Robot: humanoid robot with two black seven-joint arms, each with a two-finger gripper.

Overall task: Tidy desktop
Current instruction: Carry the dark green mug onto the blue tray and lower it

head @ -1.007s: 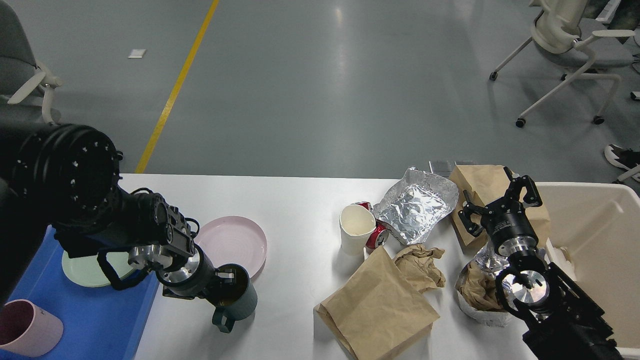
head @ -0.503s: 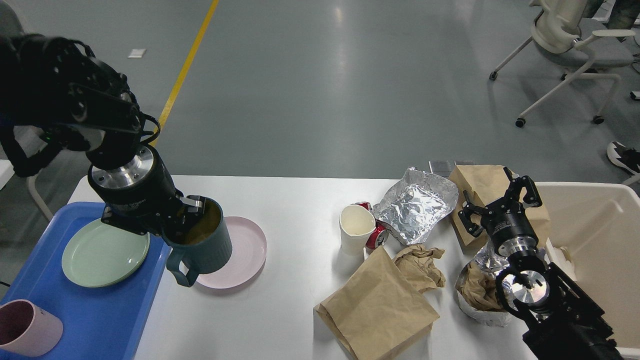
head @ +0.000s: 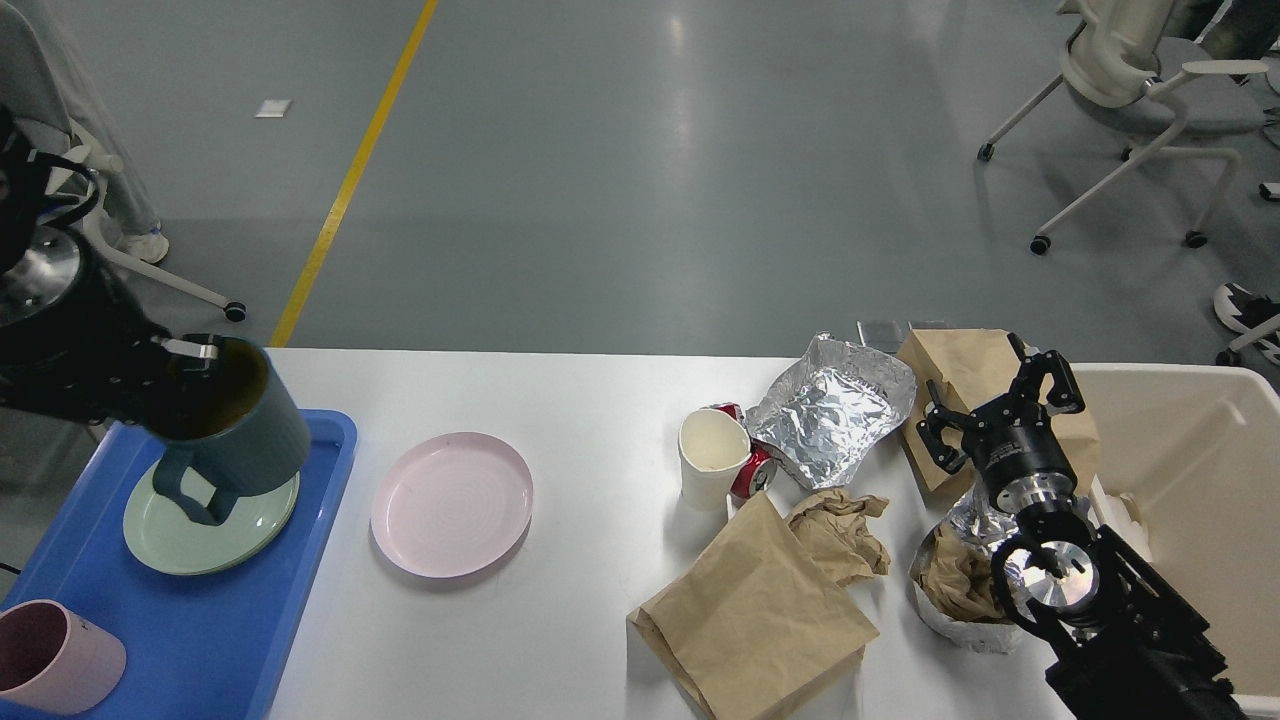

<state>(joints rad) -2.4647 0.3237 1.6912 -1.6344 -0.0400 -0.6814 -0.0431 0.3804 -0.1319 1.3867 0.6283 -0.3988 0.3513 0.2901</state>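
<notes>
- Left gripper (head: 185, 362), at nine o'clock, clamped on rim of dark teal ribbed mug (head: 232, 420), held above pale green round plate (head: 200, 520) in blue plastic tray (head: 210, 630).
- Right gripper (head: 1000, 408), at four o'clock, fingers spread apart over brown paper bag (head: 965, 365).
- Large white rectangular desktop (head: 580, 400) spanning the lower half, bearing pink round plate (head: 452, 504).

I had one view only, from the robot's head, looking forward and down over the desktop (head: 600, 420) at close range, floor and chairs beyond; the left arm entered at the left edge, the right arm at lower right.
</notes>
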